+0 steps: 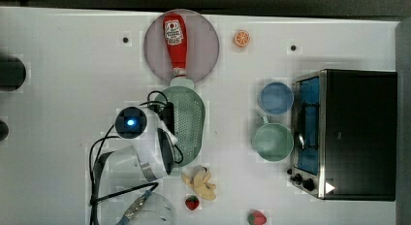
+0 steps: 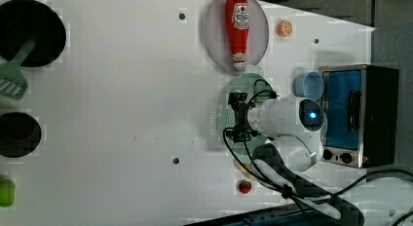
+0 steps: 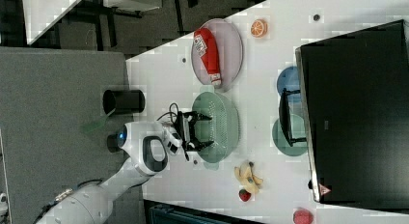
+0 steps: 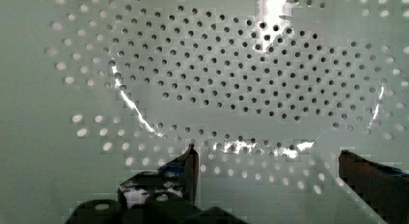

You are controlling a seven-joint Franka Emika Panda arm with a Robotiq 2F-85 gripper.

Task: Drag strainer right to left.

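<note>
Sits near the middle of the white desk [image 1: 72, 65]: the pale-green strainer [image 1: 190, 119], just below the plate [image 1: 206, 45] with the ketchup bottle [image 1: 176, 40] in the top view, with the blue bowl [image 1: 276, 97], green mug [image 1: 273, 141] and toaster oven [image 1: 356, 134] off to the top view's right. Hangs over the strainer's dotted inside with fingers [image 4: 185, 173] spread wide and nothing between them: the tool [image 3: 201, 131], possibly touching the plastic, though hard to tell. Lie below the strainer in the top view: banana pieces [image 1: 200, 182] and a strawberry [image 1: 192, 202].
</note>
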